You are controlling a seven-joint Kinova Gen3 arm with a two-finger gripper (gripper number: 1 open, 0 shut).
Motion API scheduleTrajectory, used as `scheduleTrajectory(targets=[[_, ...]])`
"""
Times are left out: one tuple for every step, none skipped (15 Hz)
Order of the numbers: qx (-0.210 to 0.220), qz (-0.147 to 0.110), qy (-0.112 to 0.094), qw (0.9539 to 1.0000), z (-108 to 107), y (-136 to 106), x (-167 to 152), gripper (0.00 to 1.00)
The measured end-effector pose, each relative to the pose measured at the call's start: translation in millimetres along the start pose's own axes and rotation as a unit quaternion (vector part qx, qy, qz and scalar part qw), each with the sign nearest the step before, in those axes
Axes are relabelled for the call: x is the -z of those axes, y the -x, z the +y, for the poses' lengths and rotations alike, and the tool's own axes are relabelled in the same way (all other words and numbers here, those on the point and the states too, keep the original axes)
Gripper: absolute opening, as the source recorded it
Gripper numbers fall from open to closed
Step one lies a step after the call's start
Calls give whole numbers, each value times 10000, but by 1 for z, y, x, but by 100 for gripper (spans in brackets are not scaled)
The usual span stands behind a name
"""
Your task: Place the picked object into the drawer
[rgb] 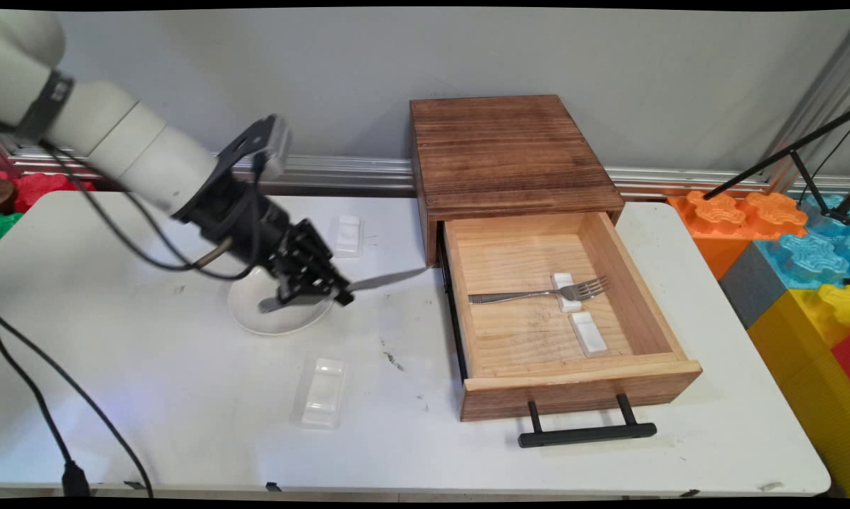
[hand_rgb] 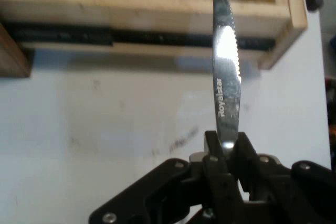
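Note:
My gripper (rgb: 340,292) is shut on a steel table knife (rgb: 386,280), held above the table just right of a white plate (rgb: 273,314). The blade points right toward the open wooden drawer (rgb: 669,325), its tip close to the drawer's left wall. In the hand view the knife (hand_rgb: 227,82) rises from between the fingers (hand_rgb: 212,148) and its serrated tip overlaps the drawer's side wall (hand_rgb: 157,11). Inside the drawer a fork (rgb: 538,293) lies across a white rest (rgb: 565,291), with a second white rest (rgb: 587,332) in front of it.
A wooden cabinet (rgb: 503,152) stands over the drawer, whose black handle (rgb: 586,433) juts toward the near edge. A clear plastic tray (rgb: 320,391) lies at the front, a white rest (rgb: 347,235) behind the gripper. Big coloured blocks (rgb: 793,254) stand beyond the table's right edge.

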Motion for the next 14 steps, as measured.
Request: scheduleTrajectory(targets=[[20,31,-36,10000,-1,-11,-1,0],[32,55,-59,10000,-2,-19,-2,0],[46,88,-92,9999,-4,-31,-4,0],[60,127,-123,9998,-6,-44,-6,0],[78,164,-155,9997,-8,-57,-9,0],[98,190,-186,9996,-10,-68,-11,0],[116,218,-217,9995,-12,-80,-14,0],[135,239,-240,9993,-14,-93,-18,0],[148,253,-252,9993,-16,-103,-22,0],[163,252,-253,9992,-18,-114,-26,0],[182,240,-248,9992,-20,-124,-31,0],[198,221,-241,9993,-21,-132,-36,0],[217,210,-233,9993,-22,-137,-40,0],[240,191,-218,9993,-23,-145,-45,0]])
